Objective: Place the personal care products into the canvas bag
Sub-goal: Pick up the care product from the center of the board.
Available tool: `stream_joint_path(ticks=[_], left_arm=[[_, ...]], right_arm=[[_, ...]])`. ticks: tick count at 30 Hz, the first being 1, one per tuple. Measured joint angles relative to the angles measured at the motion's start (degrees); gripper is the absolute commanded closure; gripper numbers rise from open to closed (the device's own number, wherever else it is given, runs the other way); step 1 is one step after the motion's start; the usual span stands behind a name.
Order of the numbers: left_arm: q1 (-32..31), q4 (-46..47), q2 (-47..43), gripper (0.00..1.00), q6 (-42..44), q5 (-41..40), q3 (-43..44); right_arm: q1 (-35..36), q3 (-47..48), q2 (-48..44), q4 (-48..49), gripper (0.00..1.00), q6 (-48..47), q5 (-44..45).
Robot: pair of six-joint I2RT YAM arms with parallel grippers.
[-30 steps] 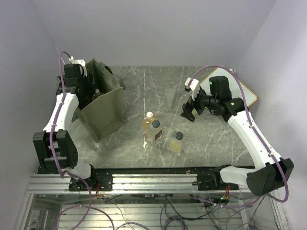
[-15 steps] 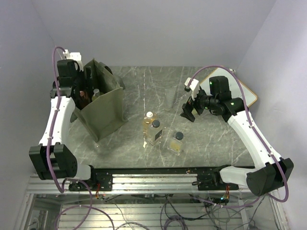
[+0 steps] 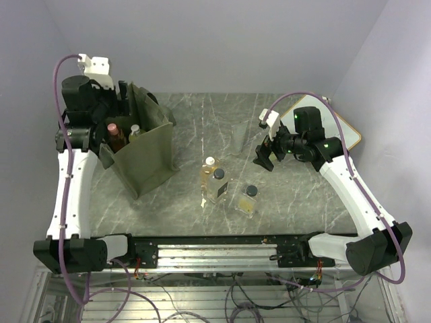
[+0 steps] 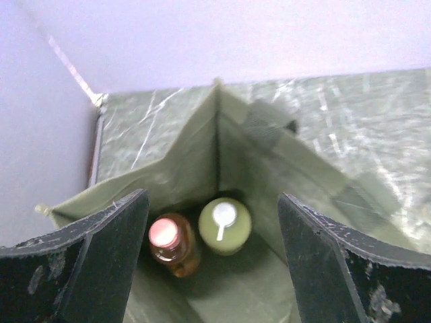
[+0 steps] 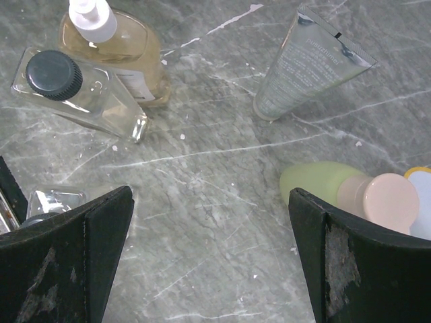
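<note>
The olive canvas bag (image 3: 145,151) stands upright at the far left. Inside it stand an orange bottle (image 4: 172,243) with a pink cap and a yellow-green bottle (image 4: 224,225) with a white cap. My left gripper (image 4: 212,262) hangs open above the bag's mouth, holding nothing. On the table lie a cream pump bottle (image 5: 118,42), a clear square bottle (image 5: 81,94) with a dark cap, a second clear bottle (image 3: 248,200), a grey tube (image 5: 310,64) and a pale green bottle (image 5: 337,185) with a peach cap. My right gripper (image 5: 212,259) is open and empty above bare marble between them.
A wood-framed whiteboard (image 3: 340,128) lies at the far right, partly under the right arm. A white and yellow item (image 5: 421,195) peeks in at the right edge of the right wrist view. The walls stand close behind and beside the bag.
My left arm has lifted up and back, out of the bag, leaving the bottles inside. The right arm and the bottles on the table have not moved.
</note>
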Motion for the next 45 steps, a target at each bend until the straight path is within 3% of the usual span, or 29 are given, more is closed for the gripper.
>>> stream_joint_path(ticks=[4, 12, 25, 33, 45], left_arm=[[-3.96, -1.36, -2.05, 0.12, 1.66, 4.72, 3.06], [-19.15, -5.97, -3.21, 0.11, 7.65, 10.32, 5.97], [-33.40, -9.97, 1.55, 0.13, 11.74, 11.10, 4.35], [-39.26, -8.61, 6.36, 0.13, 10.86, 10.88, -0.35], [-42.21, -6.23, 11.69, 0.18, 10.01, 9.81, -4.31]], right_arm=[[0.00, 0.00, 0.00, 0.22, 0.00, 0.22, 0.15], [-0.24, -0.07, -0.24, 0.42, 0.00, 0.98, 0.85], [-6.05, -0.28, -1.92, 0.57, 0.00, 1.62, 0.35], [-9.01, -0.28, -2.16, 0.55, 0.00, 1.62, -0.48], [-9.88, -0.52, -2.32, 0.68, 0.00, 1.62, -1.64]])
